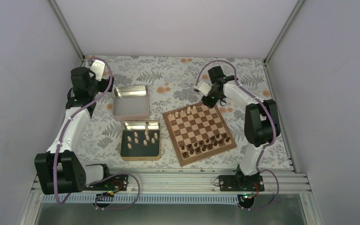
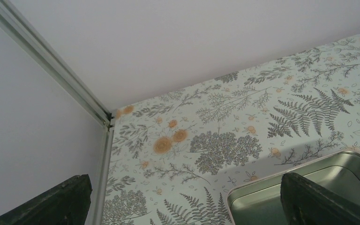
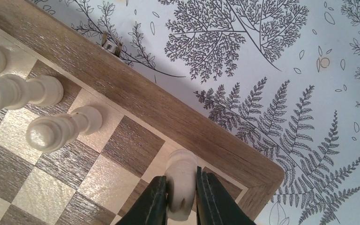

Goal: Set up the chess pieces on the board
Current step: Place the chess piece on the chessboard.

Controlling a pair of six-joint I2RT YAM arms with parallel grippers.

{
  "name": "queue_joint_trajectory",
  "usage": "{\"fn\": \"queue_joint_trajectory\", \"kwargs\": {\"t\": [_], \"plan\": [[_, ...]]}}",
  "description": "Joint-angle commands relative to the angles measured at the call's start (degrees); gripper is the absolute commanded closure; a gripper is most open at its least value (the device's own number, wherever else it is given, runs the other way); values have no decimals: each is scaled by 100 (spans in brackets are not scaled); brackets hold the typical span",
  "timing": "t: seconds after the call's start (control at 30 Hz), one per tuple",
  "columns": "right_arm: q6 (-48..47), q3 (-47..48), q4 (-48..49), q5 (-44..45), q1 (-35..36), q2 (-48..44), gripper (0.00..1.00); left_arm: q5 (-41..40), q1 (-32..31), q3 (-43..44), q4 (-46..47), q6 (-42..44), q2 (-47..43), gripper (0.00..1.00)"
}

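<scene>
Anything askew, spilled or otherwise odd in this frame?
Only the board stands out: it sits turned at an angle to the table edge. No piece looks tipped or spilled. The right gripper is shut on a pale piece near the board's far corner.

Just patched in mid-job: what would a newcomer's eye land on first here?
The right tool is shut on a pale chess piece on the far edge of the board, one square in from the right corner, beside a few pale chessmen standing along that far edge. Dark chessmen crowd the near rows, and loose pale pieces lie in the tin left of the board.
</scene>
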Motion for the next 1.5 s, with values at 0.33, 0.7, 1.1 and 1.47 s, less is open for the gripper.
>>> {"fn": "queue_joint_trajectory", "kwargs": {"t": [0.33, 0.7, 1.1, 1.47], "plan": [[-20, -108, -177, -91, -44, 48, 84, 110, 32, -16, 142, -83, -89, 0], [-29, -99, -271, 29, -49, 136, 84, 126, 32, -14, 141, -83, -89, 0], [-30, -37, -231, 62, -66, 235, 81, 139, 32, -18, 141, -84, -90, 0], [30, 371, -379, 92, -34, -198, 62, 123, 32, -24, 133, -84, -115, 0]]}}
